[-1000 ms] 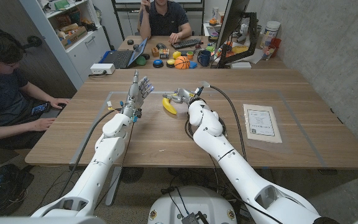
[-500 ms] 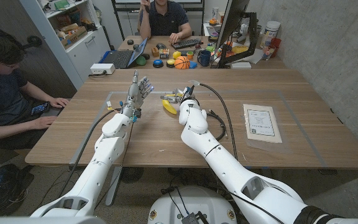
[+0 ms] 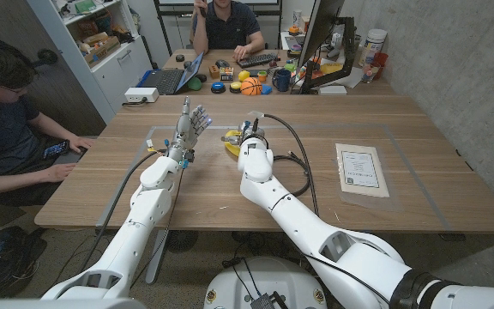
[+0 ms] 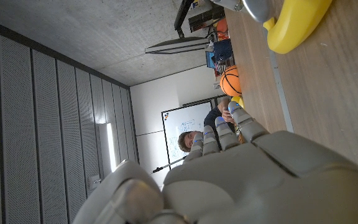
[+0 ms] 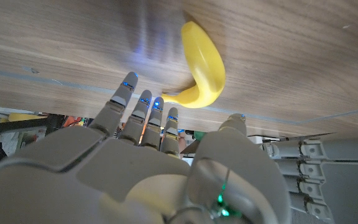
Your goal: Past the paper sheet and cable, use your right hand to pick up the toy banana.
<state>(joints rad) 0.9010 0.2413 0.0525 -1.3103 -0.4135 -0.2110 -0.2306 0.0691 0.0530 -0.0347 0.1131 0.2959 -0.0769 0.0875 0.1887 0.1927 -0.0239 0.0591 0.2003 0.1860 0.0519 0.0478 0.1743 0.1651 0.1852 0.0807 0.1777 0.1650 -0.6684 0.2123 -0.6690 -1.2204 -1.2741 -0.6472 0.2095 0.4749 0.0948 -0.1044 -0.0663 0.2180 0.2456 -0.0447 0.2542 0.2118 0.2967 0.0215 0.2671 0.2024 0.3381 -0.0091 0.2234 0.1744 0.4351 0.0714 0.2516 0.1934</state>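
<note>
Right hand point(image 5: 160, 168) is hovering over toy banana point(image 5: 204, 71), fingers apart, holding nothing. Banana is lying on table point(image 3: 384, 120), far centre. Risk: fingertips nudging banana, rolling it away pre-grasp.

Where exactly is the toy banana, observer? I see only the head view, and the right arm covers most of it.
Observer: In the right wrist view the toy banana lies on the table, just beyond the right robot hand.
Operator: Is the robot hand gripping it yet?
Observer: No. Its fingers are spread, and none is wrapped around the banana.
Operator: Which way does the banana lie?
Observer: Its thin end curves back towards the fingertips, and the thick end points away from them.
</note>
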